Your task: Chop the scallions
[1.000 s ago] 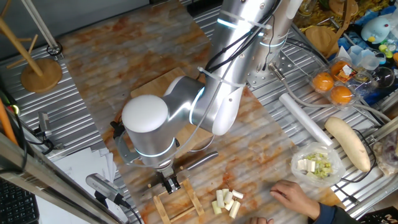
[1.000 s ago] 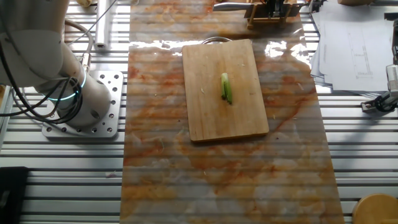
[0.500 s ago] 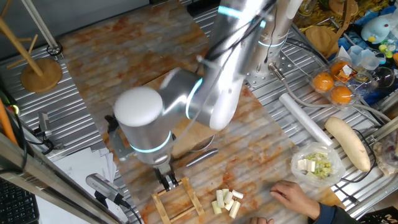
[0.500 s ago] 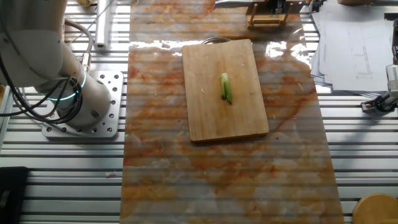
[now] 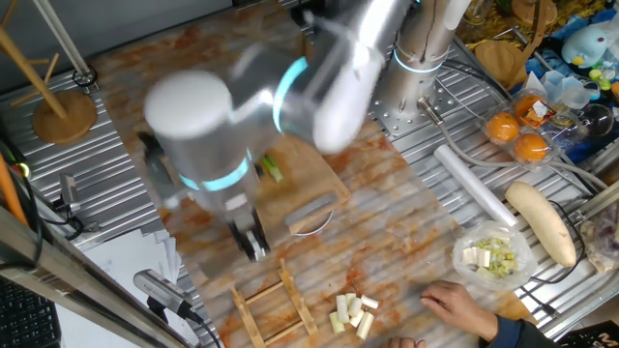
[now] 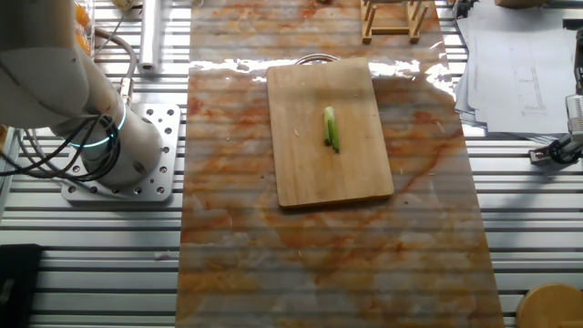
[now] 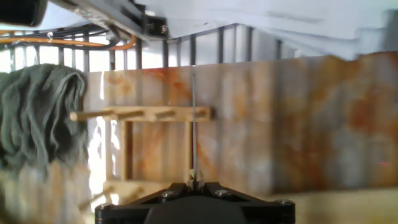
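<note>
- Found the scallion (image 6: 332,128) lying whole and uncut near the middle of the cutting board (image 6: 310,169); showed as one short green stalk, paler at one end; no cut bits beside it.
- Saw the gripper (image 7: 194,184) clenched on a knife (image 7: 193,124); in the hand view, met the blade edge-on as a thin line rising from between the fingers.
- Looked past the blade at a wooden rack (image 7: 143,114) on the table, with a green cloth (image 7: 37,118) to one side; could not see the scallion in this view.
- In one fixed view, made out the arm only as a blur, with the gripper (image 5: 253,240) hanging above the table between the rack (image 5: 276,302) and the board (image 5: 324,174).
- Judged the step as bringing the knife to the board; chopping not yet begun.
- For the next move, judged it necessary to set the blade across the stalk, not along it, over one end; then to press straight down to the wood; could go wrong by rolling the round stalk aside.
</note>
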`<state>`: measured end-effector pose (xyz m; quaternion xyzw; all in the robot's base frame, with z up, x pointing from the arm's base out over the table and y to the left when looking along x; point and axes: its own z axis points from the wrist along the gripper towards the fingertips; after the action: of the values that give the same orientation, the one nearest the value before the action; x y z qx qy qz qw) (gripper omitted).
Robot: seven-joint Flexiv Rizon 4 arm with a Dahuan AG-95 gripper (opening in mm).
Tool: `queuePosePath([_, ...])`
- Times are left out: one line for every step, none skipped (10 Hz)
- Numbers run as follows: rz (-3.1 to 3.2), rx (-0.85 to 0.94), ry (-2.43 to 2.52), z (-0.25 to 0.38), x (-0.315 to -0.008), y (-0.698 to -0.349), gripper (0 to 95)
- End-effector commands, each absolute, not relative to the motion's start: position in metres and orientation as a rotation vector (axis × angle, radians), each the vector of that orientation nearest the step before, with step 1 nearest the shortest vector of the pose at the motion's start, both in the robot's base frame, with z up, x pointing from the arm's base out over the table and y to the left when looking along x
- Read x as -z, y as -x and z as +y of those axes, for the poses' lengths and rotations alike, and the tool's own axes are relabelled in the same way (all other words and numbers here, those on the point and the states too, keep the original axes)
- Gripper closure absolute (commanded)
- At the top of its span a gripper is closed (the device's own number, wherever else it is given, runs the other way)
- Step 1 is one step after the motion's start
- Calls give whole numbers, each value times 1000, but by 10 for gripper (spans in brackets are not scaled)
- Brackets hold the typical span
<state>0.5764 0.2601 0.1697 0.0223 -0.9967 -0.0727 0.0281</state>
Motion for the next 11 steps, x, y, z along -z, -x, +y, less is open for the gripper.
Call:
queuePosePath([-3059,196,-135,214,-189,-563,950])
queuePosePath([-3056,177,-155,188,-187,-554,950])
queuePosePath([-3055,157,-160,172,-183,-548,950])
queuePosePath([-3049,135,-159,153,-176,-539,950])
queuePosePath([-3045,133,-159,142,-172,-534,950])
queuePosePath([-3040,120,-152,130,-164,-526,950])
queuePosePath([-3030,60,-127,130,-164,-526,950])
queuePosePath([-3035,49,-136,130,-164,-526,950])
queuePosePath([-3031,42,-158,130,-164,-526,950])
queuePosePath([-3027,20,-200,130,-164,-526,950])
queuePosePath([-3021,7,-185,130,-164,-526,950])
